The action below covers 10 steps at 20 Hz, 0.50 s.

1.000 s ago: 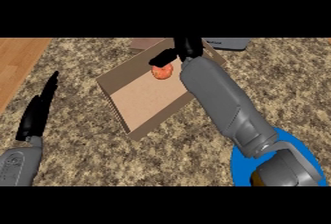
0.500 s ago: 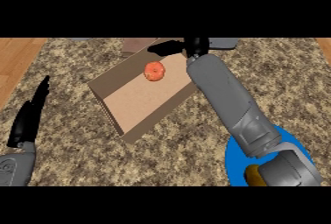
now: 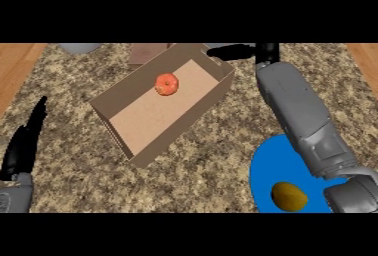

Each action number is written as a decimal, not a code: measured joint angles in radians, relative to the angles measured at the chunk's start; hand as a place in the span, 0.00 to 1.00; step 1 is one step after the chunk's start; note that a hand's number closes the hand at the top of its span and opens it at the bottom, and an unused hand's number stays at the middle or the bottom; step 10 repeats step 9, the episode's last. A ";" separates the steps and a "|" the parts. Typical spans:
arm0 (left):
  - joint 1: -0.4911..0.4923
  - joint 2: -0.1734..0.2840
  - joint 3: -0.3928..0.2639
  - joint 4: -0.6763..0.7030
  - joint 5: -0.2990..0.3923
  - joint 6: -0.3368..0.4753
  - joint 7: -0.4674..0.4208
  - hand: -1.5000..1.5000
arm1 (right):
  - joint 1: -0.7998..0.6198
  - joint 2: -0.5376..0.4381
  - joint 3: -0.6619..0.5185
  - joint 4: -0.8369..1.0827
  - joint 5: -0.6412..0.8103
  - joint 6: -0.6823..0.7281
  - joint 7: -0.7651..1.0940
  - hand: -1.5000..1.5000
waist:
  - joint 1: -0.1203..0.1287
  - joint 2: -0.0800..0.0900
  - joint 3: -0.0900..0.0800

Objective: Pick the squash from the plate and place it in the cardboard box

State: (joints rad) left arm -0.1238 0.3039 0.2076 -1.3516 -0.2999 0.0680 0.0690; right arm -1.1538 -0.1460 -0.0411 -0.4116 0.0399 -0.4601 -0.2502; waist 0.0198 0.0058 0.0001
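Speckled stone covers the surface [image 3: 221, 150], with wood showing past its left and right edges; on it the cardboard box [image 3: 140, 132] lies at an angle across the far-left half, and you see an orange, squash-like thing [image 3: 167, 84] resting inside it near the far end; a second ago that orange thing sat right under the right robot hand at the box's far rim, so it has since been let go and now lies apart from the fingers. The right robot hand [image 3: 232, 50] has moved off beyond the far right corner of the box, fingers straight and released, holding nothing; the box itself appears swung and shifted in the view compared with a second ago. You can take the placing step as apparently done, with only the arm's retreat left. The left robot hand [image 3: 22, 145] rests open near the surface's left edge, fingers up, gripping nothing.

Note what you cannot check: the blue plate [image 3: 269, 170] at the near right edge is half hidden by the right forearm and cut off below; a brownish oval item [image 3: 289, 196] lies on it, and you cannot tell what it is; the grey object [image 3: 80, 47] and brown shape [image 3: 146, 52] at the far edge are both cut off.
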 measured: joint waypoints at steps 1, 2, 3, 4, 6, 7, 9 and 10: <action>0.011 0.011 0.011 -0.001 0.008 -0.009 -0.009 0.50 | 0.020 -0.027 -0.005 -0.008 -0.004 0.025 -0.005 0.00 | -0.004 -0.002 0.000; 0.002 0.020 0.020 0.013 0.012 -0.013 -0.014 0.50 | 0.045 -0.048 -0.006 -0.019 -0.006 0.049 -0.014 0.00 | -0.010 -0.003 0.000; -0.006 0.020 0.020 0.024 0.009 -0.010 -0.015 0.50 | 0.067 -0.068 -0.008 -0.029 -0.007 0.067 -0.024 0.00 | -0.013 -0.003 0.000; -0.001 0.017 0.021 0.021 0.009 -0.009 -0.017 0.50 | 0.091 -0.090 -0.008 -0.046 -0.008 0.089 -0.030 0.00 | -0.016 -0.004 0.000; 0.003 0.016 0.019 0.010 0.006 -0.008 -0.012 0.50 | 0.129 -0.131 -0.011 -0.079 -0.011 0.133 -0.028 0.00 | -0.019 -0.006 0.000; 0.006 0.014 0.019 0.005 0.007 -0.010 -0.005 0.50 | 0.150 -0.156 -0.012 -0.094 -0.014 0.164 -0.026 0.00 | -0.021 -0.007 0.000; 0.008 0.015 0.022 0.013 0.005 -0.009 -0.018 0.50 | 0.181 -0.195 -0.007 -0.120 -0.012 0.219 -0.021 0.00 | -0.022 -0.007 0.000; 0.008 0.015 0.022 0.013 0.005 -0.009 -0.018 0.50 | 0.181 -0.195 -0.007 -0.120 -0.012 0.219 -0.021 0.00 | -0.022 -0.007 0.000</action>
